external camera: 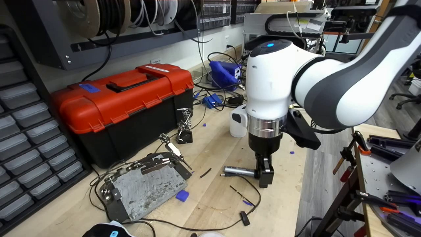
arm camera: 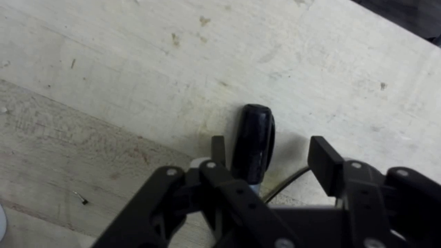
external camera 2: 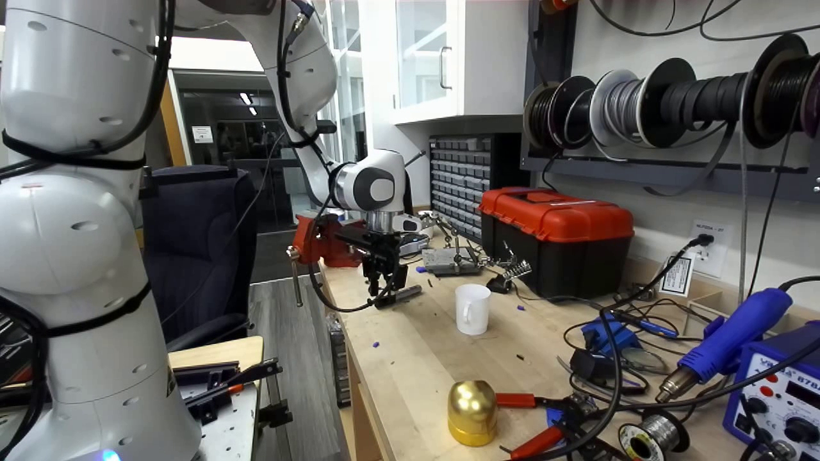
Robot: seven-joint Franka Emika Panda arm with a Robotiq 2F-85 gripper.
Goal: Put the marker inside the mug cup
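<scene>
Low over the bench (external camera 2: 410,371), the end effector (arm camera: 268,153) is spread, ungripping. Toward its three o'clock in an exterior view, the white mug (external camera 2: 473,301) stands upright, suiting insertion; between the jaws lies the capped marker (arm camera: 251,144), likely straddled for pinching.

Wooden bench (external camera 2: 410,371) | marker (arm camera: 253,143) lying | white mug (external camera 2: 472,312) upright | red-lidded toolbox (external camera 2: 556,246) | gold dome (external camera 2: 472,413)

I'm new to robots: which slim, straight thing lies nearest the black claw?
The silver and black marker pen, straddled by the open black gripper; thin dark strips lie farther off.
</scene>
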